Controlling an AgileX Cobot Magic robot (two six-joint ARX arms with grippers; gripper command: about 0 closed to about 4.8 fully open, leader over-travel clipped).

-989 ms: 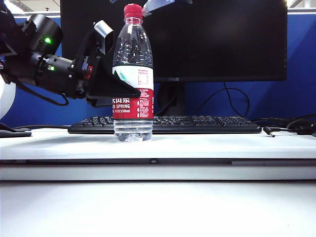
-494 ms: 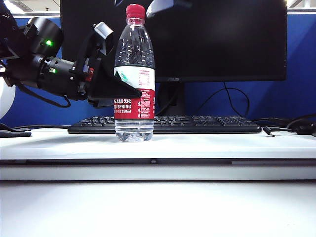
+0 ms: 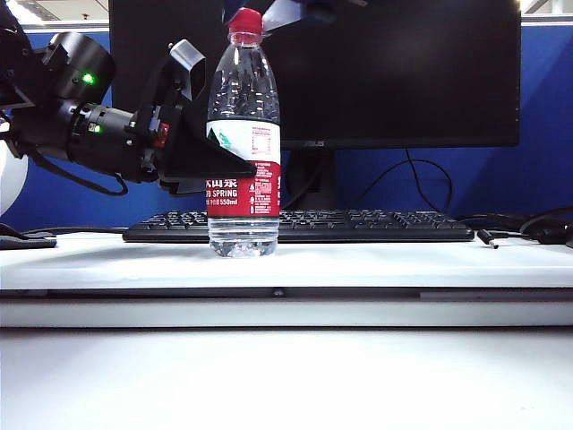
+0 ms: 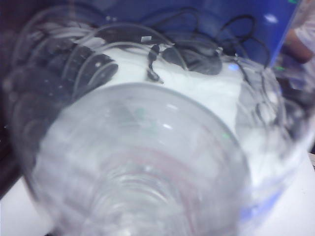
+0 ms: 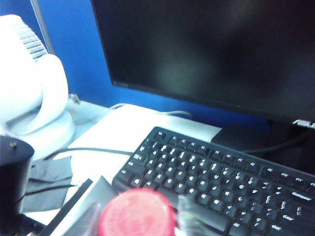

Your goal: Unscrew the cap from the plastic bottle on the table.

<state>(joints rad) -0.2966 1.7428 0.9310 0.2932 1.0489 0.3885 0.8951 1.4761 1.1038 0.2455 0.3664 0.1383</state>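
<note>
While the plastic bottle (image 3: 243, 143) is standing upright on the table (image 3: 376, 265) just in front of the keyboard (image 3: 358, 226), its long axis is running straight up into the right gripper (image 3: 253, 12), which is hanging above it at the top edge of the exterior view. The cap (image 3: 244, 21) is sitting between that gripper's two translucent fingers (image 3: 285, 12), one on each side, as the right wrist view also shows with the cap (image 5: 137, 214) filling the gap directly below the camera. Whether the pads are already pressing the ribbed sides cannot be told; the jaws are standing partway open around it. The left gripper (image 3: 201, 148) is reaching in level from the left side, its dark fingers clamping the bottle at the label, so the bottle (image 4: 147, 162) is filling the left wrist view. Judging from this, the right arm is the one placed to twist, and the coming turn depends on its fingers staying centred on the vertical axis.
</note>
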